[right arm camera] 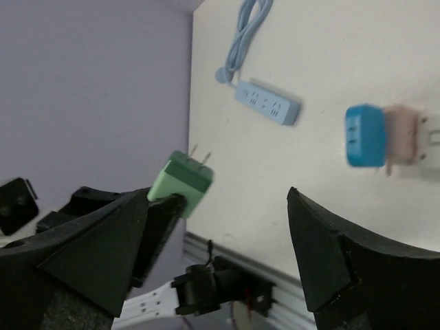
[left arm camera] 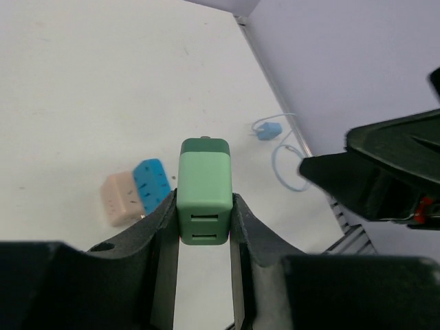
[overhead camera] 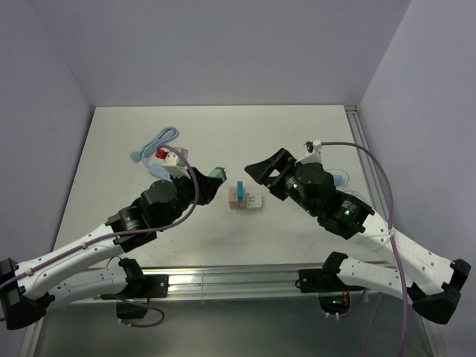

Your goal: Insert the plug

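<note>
Left wrist view: green plug (left arm camera: 205, 189) pinched, pins free

Nearest, the left gripper (left arm camera: 204, 206) is clamped on the flat sides of the plug, holding it above the table (overhead camera: 297, 134). It looks light and rigid, and its smooth plastic would likely twist under a skewed push (keep the pads off the thin prongs (right arm camera: 199, 155)). Beyond lies the pink adapter block (left arm camera: 120, 199) with a blue plug (left arm camera: 151, 182) pressed against it. Nearer than the block, the right gripper (right arm camera: 218, 199) has its jaws wide apart and empty. The small blue block with a thin cable lies farthest.
</note>
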Motion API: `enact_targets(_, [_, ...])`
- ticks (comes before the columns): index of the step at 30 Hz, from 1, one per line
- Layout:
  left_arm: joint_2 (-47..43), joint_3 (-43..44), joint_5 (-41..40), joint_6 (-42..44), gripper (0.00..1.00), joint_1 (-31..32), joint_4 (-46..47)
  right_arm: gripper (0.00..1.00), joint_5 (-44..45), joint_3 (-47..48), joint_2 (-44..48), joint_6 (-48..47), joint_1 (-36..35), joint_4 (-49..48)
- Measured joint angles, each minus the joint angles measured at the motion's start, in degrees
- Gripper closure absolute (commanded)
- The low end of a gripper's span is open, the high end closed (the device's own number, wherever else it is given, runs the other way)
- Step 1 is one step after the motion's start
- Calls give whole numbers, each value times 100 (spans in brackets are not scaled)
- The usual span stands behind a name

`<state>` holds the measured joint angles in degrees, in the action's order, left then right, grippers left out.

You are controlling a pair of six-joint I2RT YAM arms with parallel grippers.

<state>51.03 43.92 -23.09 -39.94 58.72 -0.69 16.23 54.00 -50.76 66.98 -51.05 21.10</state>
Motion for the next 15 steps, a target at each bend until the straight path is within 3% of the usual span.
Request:
enact_targets(7, [72,975,446,461,100,-894,-1650,17,-487,-48,216,-1631,874,343])
enact_targets(15, [1364,1845,2345,1419,100,-3204,-2876,19,-881,-647,273,-2621,960,511])
